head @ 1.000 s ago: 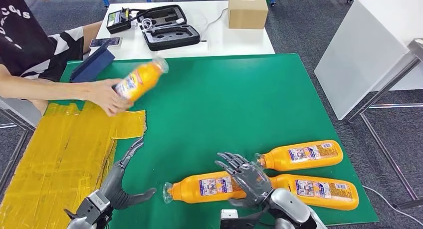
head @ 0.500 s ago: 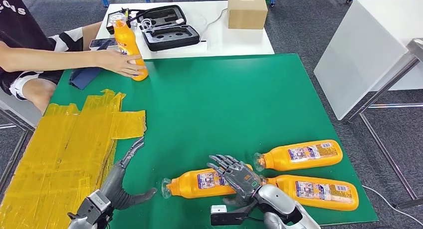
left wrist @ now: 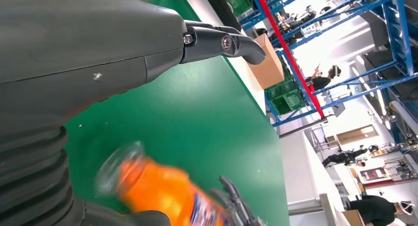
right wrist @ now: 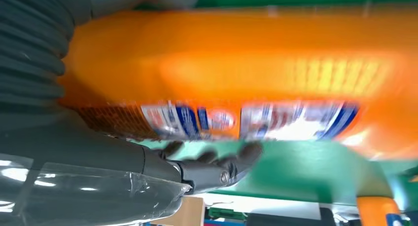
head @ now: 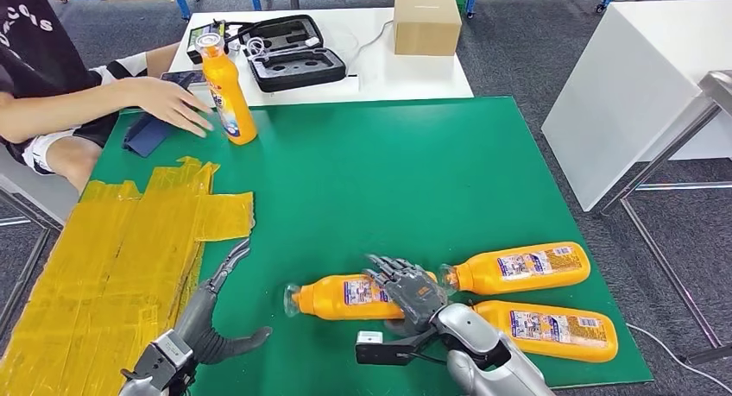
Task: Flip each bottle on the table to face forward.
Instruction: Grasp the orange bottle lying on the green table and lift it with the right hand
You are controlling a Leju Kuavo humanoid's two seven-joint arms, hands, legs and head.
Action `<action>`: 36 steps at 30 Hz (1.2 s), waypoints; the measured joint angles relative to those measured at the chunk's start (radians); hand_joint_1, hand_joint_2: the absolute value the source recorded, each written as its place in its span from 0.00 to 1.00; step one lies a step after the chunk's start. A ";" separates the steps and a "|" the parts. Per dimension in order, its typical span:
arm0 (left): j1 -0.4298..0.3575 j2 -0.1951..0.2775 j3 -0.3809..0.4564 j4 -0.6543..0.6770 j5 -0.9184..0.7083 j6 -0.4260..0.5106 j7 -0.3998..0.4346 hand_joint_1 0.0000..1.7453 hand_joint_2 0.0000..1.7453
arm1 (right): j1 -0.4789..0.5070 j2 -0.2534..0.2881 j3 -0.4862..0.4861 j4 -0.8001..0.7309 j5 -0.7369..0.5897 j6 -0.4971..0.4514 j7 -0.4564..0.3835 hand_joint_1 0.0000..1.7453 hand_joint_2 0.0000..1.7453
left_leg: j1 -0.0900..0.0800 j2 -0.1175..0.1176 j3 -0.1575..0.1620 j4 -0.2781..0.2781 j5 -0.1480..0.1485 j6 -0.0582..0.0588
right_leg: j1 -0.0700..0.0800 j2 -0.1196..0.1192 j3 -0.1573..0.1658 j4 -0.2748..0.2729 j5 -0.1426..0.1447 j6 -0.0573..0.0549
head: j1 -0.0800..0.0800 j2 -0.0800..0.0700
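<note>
Head view: right hand (head: pixel 408 294) fingers draped over lying bottle (head: pixel 345 297) at green mat's (head: pixel 388 180) near edge, grip unclear. Left hand (head: pixel 211 314) spread, empty, beside yellow tape patch (head: pixel 112 258).

Bright, even overhead light; both wrist views motion-blurred, background windows glaring white.

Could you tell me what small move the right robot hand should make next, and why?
Probably close the right robot hand around the nearest lying bottle. Its fingers are spread over the bottle's body, and the bottle lies on its side on the green mat. The left robot hand is open beside it, holding nothing.
</note>
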 joint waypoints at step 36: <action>0.001 -0.037 -0.026 -0.017 0.048 -0.040 0.058 0.00 1.00 | 0.016 0.249 -0.197 -0.030 -0.170 -0.169 -0.052 1.00 1.00 | 0.001 0.000 -0.012 0.000 0.005 -0.001 | 0.000 0.001 -0.001 0.001 0.004 -0.001 | 0.000 0.000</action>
